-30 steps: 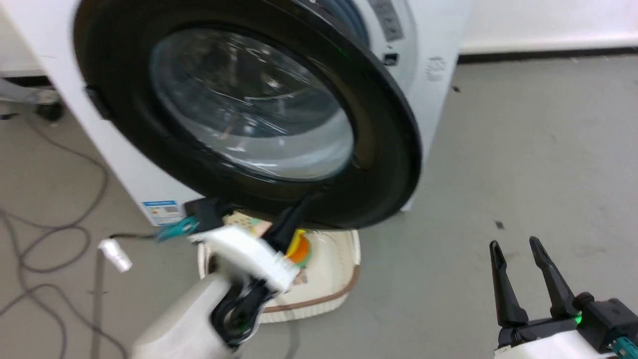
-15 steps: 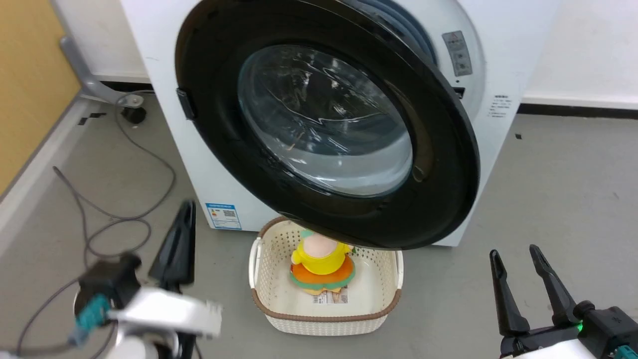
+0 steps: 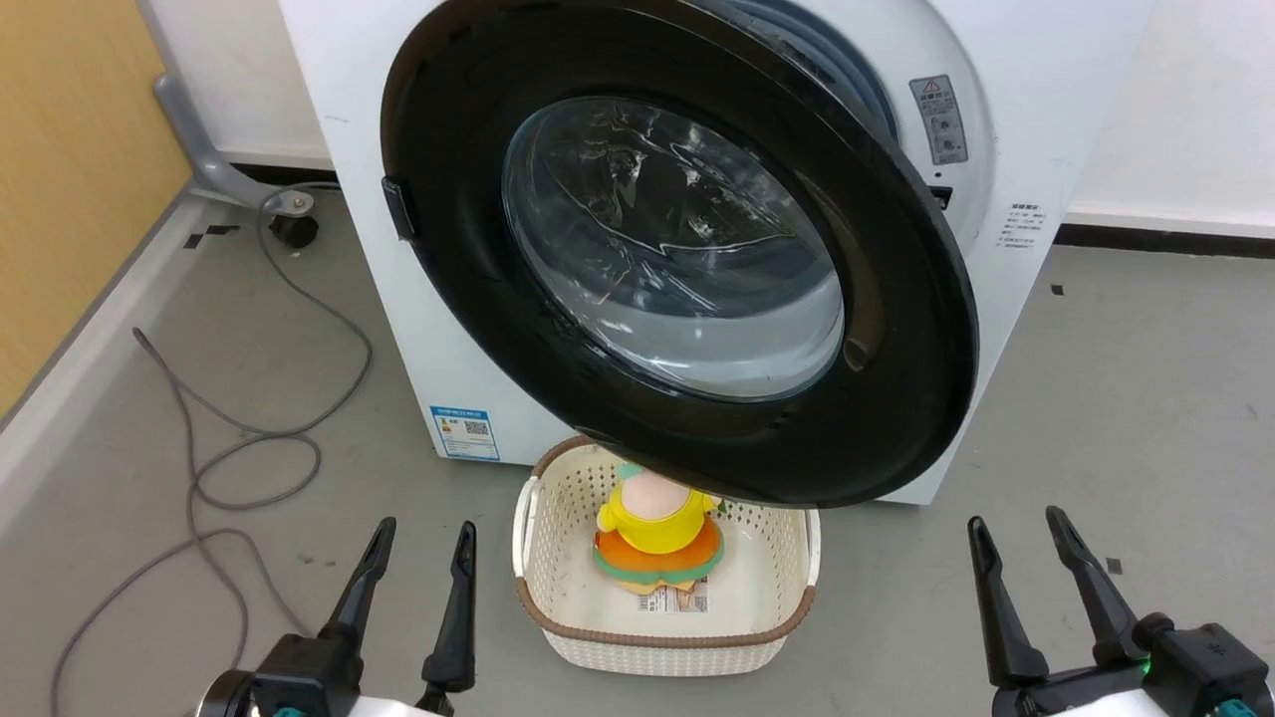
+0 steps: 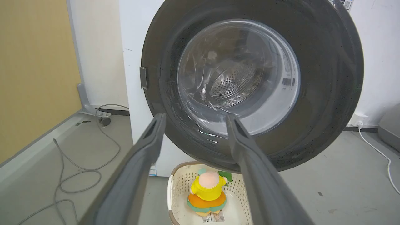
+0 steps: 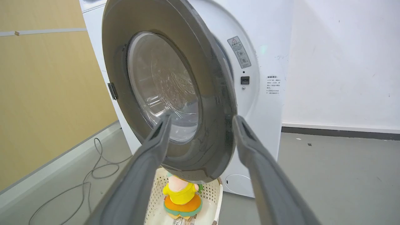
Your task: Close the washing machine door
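Black left fingers and right fingers, spread apart, point toward the washing machine door.

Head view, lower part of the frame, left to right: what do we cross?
grey cable → left gripper → basket → right gripper

The washing machine door hides most of the washing machine's opening; its rim overlaps the toy's head; the blue sticker's print is unreadably small.
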Controlling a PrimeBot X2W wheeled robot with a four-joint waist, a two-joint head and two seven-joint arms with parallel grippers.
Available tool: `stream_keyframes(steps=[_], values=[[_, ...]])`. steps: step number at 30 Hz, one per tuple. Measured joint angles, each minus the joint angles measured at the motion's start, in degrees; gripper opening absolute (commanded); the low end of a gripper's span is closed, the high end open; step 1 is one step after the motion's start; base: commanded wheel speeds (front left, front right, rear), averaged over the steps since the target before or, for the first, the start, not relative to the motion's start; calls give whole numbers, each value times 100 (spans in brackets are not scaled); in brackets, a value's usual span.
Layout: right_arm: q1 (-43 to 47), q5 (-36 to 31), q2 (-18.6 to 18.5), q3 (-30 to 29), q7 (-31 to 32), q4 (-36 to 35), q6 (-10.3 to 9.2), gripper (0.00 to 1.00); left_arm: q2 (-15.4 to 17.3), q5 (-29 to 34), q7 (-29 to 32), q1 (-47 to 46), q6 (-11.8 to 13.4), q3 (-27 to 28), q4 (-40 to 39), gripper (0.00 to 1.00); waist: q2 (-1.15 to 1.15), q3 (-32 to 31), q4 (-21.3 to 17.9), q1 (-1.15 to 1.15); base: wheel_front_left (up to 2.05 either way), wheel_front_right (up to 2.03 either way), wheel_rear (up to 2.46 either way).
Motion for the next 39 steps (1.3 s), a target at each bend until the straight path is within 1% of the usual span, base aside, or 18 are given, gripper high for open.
stream_keyframes(steps=[7,8,9,10,12,16,19,25,29,33,36,39], values=[[3,12,-23,73,0,47,0,100,-202,341,0,75,-143,159,80,100,0,15,81,0,0,0,0],[5,43,-32,96,1,49,0,63,-224,369,0,75,-160,177,87,100,0,20,105,0,0,0,0],[6,80,-44,115,1,48,0,17,-250,400,0,75,-197,189,96,100,0,26,131,0,0,0,0],[6,108,-88,170,1,53,0,0,-275,433,0,74,-221,203,108,100,0,34,163,0,0,0,0],[-5,134,-207,300,0,52,0,0,-333,491,0,74,-259,231,116,100,0,61,227,0,0,0,0],[-220,201,-571,675,1,79,0,0,-416,577,0,64,-349,288,111,100,0,219,346,0,0,0,0],[-672,293,-887,948,12,151,0,0,-470,641,0,4,-433,333,114,100,0,403,432,0,0,0,0],[-1740,759,-1601,1358,374,580,1,0,-619,743,0,-213,-515,335,111,100,0,802,627,1,0,0,0],[-2349,1181,-1986,1363,594,1013,1,0,-709,765,0,-361,-573,342,110,100,0,1043,768,1,0,0,0],[-2808,1599,-2238,1167,777,1525,2,0,-762,791,0,-500,-606,348,96,100,0,1259,912,1,0,0,0],[-3125,1893,-2313,1107,864,1814,16,0,-784,798,0,-588,-645,370,85,100,0,1428,1000,1,0,0,0],[-3488,1991,-2493,1111,953,2080,15,0,-815,800,0,-669,-646,378,55,100,0,1600,1065,1,0,0,0]])
